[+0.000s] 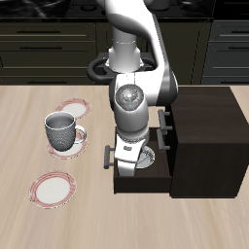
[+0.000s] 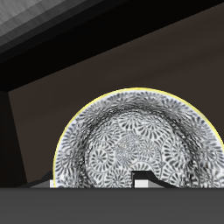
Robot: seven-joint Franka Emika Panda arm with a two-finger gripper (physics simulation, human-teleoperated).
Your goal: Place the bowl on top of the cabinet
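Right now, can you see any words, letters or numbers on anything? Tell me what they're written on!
No words, letters or numbers can be read anywhere.
The small round white bowl with the grey-blue flower pattern carries only pattern, no writing.
The big dark brown wooden cabinet, the grey handled mug and the flat red-rimmed plate are plain.
The white robot arm's gripper shows no readable label at this size.

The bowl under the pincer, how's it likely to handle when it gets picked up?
The bowl looks rigid, probably ceramic, so it should hold its shape. Its thin rounded rim may be slippery for the pincer. The patterned surface looks glazed, so it's likely breakable if dropped onto the cabinet.
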